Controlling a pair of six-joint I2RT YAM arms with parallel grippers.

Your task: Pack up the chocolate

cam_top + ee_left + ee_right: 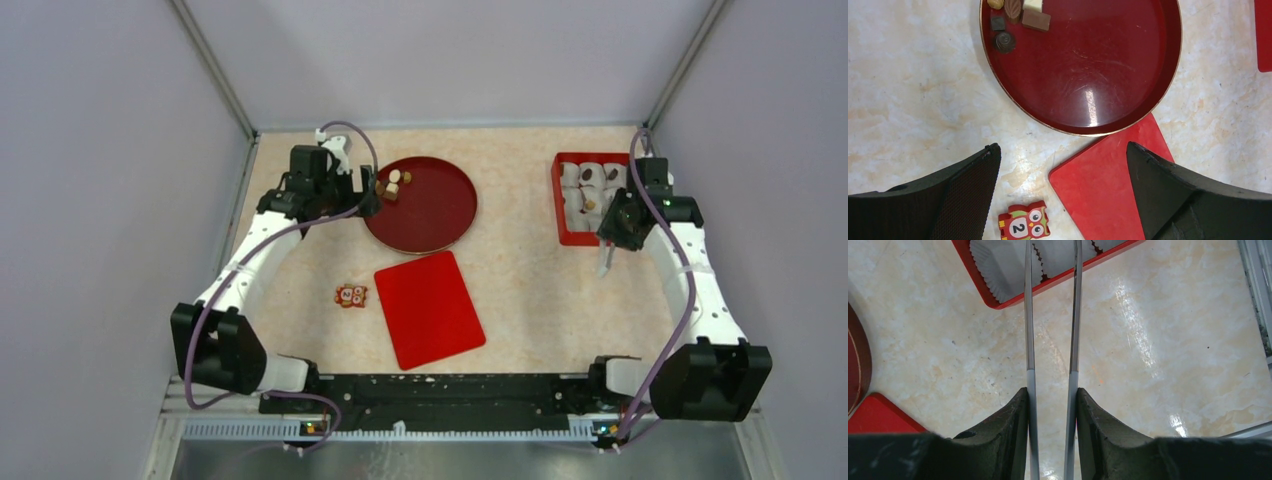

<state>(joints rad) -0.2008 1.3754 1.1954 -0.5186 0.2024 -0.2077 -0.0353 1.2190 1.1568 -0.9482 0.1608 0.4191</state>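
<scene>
Currently: left tool (1062, 149) spread wide, empty; chocolate (1013, 20) ahead-left, clustered inside round red tray (1128, 100) rim. Right tool (1050, 392) pinching tweezers (1028, 315); red box (1098, 261) ahead.

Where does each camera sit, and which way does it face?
Top external: above and behind the arms, looking down on the table; both arms show.
Left wrist: on the left arm, looking down at the round tray with the chocolate; the open left gripper shows.
Right wrist: on the right arm, looking down toward the red box; the right gripper shows, holding tweezers.
Top and left wrist share the tray.
</scene>
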